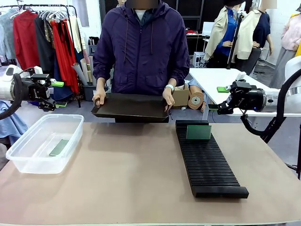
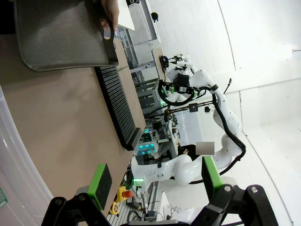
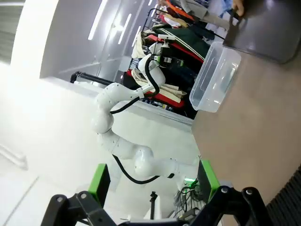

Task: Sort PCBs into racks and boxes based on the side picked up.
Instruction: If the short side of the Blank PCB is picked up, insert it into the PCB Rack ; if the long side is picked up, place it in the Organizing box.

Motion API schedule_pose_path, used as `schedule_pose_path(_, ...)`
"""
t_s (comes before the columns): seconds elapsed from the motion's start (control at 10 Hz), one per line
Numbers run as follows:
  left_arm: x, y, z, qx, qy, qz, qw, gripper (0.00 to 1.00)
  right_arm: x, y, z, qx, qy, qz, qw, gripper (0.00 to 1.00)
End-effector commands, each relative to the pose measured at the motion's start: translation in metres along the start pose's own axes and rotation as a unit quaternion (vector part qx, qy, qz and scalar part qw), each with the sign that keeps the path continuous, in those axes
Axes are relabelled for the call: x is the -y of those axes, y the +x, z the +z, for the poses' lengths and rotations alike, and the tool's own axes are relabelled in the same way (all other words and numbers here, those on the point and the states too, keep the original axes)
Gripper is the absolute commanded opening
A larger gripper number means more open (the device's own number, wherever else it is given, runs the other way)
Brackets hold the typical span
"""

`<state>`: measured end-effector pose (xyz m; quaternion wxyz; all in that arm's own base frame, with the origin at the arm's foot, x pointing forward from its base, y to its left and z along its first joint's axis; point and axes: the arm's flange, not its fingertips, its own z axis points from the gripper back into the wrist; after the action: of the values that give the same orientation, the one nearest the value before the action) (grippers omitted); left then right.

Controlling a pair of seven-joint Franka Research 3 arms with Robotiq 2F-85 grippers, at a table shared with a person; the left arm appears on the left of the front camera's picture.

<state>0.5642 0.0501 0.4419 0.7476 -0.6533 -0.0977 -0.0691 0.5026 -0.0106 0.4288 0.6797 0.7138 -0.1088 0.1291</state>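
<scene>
I am holding my left pincer (image 1: 57, 94) and my right pincer (image 1: 217, 98) spread and empty, off the tabletop's (image 1: 131, 179) sides. One PCB (image 1: 59, 147) is lying in the box (image 1: 28, 162); another PCB (image 1: 198, 132) is standing upright in the rack (image 1: 209, 169). A person's hands are gripping a black tray (image 1: 131, 107).

Two PCBs (image 1: 59, 147), one rack (image 1: 207, 160), one box (image 1: 28, 162), one tray (image 1: 131, 107).
</scene>
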Motion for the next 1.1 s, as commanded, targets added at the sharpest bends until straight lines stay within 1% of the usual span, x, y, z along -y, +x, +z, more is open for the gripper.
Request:
schedule_pose_path(0.0, 0.0018, 0.0006, 0.0013, 0.001, 0.001, -0.002, 1.000, 1.00, -0.0138, -0.0074, -0.0031, -0.008, -0.021, -0.067, 0.998, 1.00)
schedule_pose_path(0.2, 0.0018, 0.0006, 0.0013, 0.001, 0.001, -0.002, 1.000, 1.00, -0.0185, -0.0121, -0.0002, -0.031, -0.034, -0.098, 0.994, 1.00)
schedule_pose_path(0.4, 0.0018, 0.0006, 0.0013, 0.001, 0.001, -0.002, 1.000, 1.00, -0.0211, -0.0130, 0.0012, -0.032, -0.021, -0.103, 0.994, 1.00)
schedule_pose_path(0.5, 0.0018, 0.0006, 0.0013, 0.001, 0.001, -0.002, 1.000, 1.00, -0.0219, -0.0101, 0.0020, -0.037, -0.007, -0.073, 0.997, 1.00)
schedule_pose_path(0.6, 0.0018, 0.0006, 0.0013, 0.001, 0.001, -0.002, 1.000, 1.00, -0.0129, -0.0101, 0.0009, -0.027, -0.024, -0.089, 0.995, 1.00)
schedule_pose_path(1.0, 0.0018, 0.0006, 0.0013, 0.001, 0.001, -0.002, 1.000, 1.00, -0.0129, -0.0101, 0.0009, -0.027, -0.024, -0.089, 0.995, 1.00)
